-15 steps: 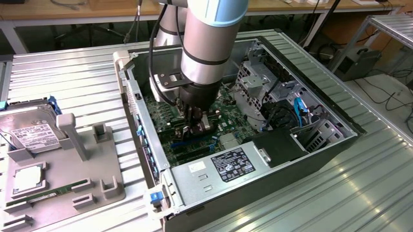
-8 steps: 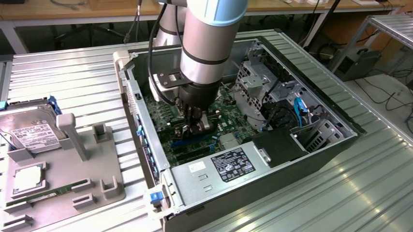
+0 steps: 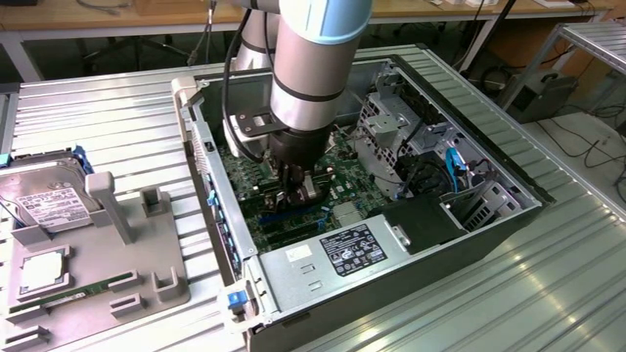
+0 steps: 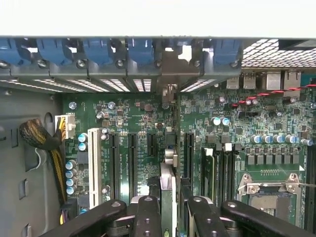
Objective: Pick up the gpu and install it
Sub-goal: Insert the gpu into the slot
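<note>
arm (image 3: 311, 66): one, silver tube with blue joint cover, hanging nearly vertical, wrist pointing straight down | gripper (image 3: 298, 192): black, lowest part of the arm, jaws downward | wrist view: black fingers (image 4: 148, 217) close together, clamped on a thin upright card edge | black cable looped beside the wrist

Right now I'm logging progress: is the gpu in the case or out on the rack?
In the case: the gpu stands edge-on over the motherboard slots, clamped in the pincer.
</note>
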Controlling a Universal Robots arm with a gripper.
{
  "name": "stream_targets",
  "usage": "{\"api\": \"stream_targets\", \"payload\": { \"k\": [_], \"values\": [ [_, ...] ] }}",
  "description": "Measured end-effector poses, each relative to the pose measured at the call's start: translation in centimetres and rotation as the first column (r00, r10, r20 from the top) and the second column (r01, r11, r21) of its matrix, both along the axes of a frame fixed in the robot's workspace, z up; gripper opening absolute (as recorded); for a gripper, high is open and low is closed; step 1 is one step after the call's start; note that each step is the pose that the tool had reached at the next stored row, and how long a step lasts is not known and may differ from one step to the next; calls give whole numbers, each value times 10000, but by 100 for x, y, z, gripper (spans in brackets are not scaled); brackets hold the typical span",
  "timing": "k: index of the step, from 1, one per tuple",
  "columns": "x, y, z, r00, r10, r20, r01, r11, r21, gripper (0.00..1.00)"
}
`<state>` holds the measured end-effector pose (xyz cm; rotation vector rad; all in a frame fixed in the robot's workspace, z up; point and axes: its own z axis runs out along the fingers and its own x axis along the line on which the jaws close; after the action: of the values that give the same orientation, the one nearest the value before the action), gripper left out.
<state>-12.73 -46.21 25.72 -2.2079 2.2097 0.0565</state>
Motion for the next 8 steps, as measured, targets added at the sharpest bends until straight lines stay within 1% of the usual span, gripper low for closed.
{"api": "stream_targets", "payload": {
  "k": [8],
  "values": [
    [-4,0,-40,10000,2,-2,-2,10000,-3,26]
  ]
}}
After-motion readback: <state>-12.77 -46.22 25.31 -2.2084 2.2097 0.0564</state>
